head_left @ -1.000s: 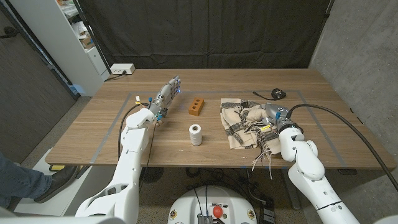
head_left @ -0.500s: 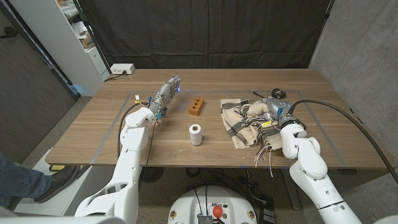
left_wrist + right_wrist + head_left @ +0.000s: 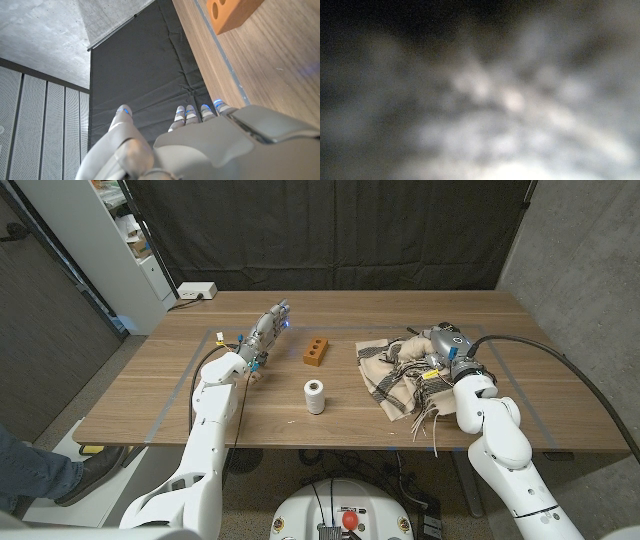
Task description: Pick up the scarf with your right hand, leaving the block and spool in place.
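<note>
Scarf bunched on the worktop right of the spool and block, long axis roughly front to back, fringe trailing over the near edge. Right hand buried in its far right folds, fingers clamped on cloth. Left hand well apart, fingers straight, close together, holding nothing.

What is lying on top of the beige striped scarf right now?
The right hand sits on the bunched far end of the beige striped scarf, pressed into the folds. Its fingers are buried in cloth, so the grip itself is hidden; the right wrist view is blurred.
</note>
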You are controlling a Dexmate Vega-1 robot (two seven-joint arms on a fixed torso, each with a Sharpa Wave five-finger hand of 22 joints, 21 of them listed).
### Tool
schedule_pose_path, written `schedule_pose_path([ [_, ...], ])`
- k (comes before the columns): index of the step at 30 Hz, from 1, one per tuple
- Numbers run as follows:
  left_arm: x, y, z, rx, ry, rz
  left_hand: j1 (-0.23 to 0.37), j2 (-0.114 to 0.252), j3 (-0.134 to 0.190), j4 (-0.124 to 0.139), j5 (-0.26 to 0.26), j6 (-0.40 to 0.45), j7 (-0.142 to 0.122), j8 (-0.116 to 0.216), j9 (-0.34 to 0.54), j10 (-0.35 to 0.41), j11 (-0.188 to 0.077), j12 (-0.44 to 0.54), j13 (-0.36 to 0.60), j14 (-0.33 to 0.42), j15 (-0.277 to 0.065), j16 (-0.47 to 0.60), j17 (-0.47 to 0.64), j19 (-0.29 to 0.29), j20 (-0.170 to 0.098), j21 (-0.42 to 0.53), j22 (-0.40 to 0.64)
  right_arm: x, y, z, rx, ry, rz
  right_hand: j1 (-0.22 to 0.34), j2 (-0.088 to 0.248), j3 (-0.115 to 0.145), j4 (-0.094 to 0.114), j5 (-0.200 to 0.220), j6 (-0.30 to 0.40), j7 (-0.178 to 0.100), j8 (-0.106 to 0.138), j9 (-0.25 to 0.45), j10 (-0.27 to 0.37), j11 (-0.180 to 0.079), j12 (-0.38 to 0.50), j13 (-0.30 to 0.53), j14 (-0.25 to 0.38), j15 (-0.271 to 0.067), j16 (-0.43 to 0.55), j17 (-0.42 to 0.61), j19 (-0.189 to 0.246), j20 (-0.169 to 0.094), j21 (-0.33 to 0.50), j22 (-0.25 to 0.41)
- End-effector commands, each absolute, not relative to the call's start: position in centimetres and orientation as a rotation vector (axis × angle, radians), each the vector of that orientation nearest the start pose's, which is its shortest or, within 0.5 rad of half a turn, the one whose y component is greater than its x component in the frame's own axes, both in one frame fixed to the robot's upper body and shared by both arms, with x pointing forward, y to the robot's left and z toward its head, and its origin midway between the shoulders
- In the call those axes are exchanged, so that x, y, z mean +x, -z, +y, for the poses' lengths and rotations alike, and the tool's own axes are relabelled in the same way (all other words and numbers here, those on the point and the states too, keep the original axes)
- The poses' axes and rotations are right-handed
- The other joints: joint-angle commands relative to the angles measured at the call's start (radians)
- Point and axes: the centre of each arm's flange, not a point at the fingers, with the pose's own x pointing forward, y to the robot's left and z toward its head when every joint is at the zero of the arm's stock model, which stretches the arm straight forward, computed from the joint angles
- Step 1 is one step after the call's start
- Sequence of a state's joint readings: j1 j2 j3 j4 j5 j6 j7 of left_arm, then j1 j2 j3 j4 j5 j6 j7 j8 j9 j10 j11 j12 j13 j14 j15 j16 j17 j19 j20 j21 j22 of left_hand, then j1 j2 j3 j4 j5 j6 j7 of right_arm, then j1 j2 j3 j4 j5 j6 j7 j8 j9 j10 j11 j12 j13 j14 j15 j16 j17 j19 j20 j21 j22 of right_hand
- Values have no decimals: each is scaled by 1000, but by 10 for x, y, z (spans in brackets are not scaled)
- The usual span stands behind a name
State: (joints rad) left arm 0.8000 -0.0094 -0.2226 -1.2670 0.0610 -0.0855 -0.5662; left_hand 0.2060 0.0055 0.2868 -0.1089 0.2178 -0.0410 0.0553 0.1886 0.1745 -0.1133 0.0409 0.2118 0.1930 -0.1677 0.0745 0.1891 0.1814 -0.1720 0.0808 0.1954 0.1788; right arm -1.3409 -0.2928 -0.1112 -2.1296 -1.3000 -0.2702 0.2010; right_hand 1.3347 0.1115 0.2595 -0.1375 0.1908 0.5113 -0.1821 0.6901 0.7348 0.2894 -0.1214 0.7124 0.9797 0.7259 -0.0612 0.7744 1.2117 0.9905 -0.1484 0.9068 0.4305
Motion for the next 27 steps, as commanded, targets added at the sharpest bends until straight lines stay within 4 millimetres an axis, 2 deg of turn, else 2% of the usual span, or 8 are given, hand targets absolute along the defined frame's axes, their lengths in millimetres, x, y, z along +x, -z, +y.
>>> schedule_pose_path([
  [1, 666, 15, 267, 99, 347, -542, -1, 10, -5, -1, -1, 0, 1, 1, 6, -5, -6, -1, 2, -5, 1, 0, 3, -70, -2, 4, 5, 489, 24, -247, -1447, 422, -439, 14, 20, 2, 0, -5, 9, -2, 9, 5, 15, 0, 6, 10, 22, -150, 9, 5, -4, -71, 12, -2],
  [9, 665, 15, 268, 104, 345, -541, -1, 10, -5, -2, -1, 0, 1, 1, 6, -4, -6, -1, 2, -5, 1, 0, 3, -69, -3, 5, 5, 483, 18, -247, -1437, 437, -457, 14, 21, 2, -1, -6, 13, -1, 12, 6, 20, -2, 8, 24, 30, -150, 14, 8, -5, -72, 27, -7],
  [11, 665, 15, 268, 101, 348, -543, -1, 10, -6, -2, -1, 0, 1, 1, 6, -5, -6, -1, 2, -5, 1, 0, 3, -70, -3, 4, 5, 481, 17, -247, -1435, 438, -463, 21, 13, 2, -9, -6, 12, -1, 14, 8, 20, 0, 8, 30, 36, -159, 18, 9, -6, -71, 34, -9],
  [27, 663, 17, 271, 98, 346, -545, 0, 11, -6, -3, -1, 0, 2, 1, 6, -5, -5, -1, 2, -6, 1, 1, 3, -70, -5, 5, 5, 467, 1, -249, -1391, 445, -496, 25, 15, 4, -9, -7, 26, -1, 26, 17, 34, -5, 9, 49, 60, -158, 22, 8, -9, -71, 63, -15],
])
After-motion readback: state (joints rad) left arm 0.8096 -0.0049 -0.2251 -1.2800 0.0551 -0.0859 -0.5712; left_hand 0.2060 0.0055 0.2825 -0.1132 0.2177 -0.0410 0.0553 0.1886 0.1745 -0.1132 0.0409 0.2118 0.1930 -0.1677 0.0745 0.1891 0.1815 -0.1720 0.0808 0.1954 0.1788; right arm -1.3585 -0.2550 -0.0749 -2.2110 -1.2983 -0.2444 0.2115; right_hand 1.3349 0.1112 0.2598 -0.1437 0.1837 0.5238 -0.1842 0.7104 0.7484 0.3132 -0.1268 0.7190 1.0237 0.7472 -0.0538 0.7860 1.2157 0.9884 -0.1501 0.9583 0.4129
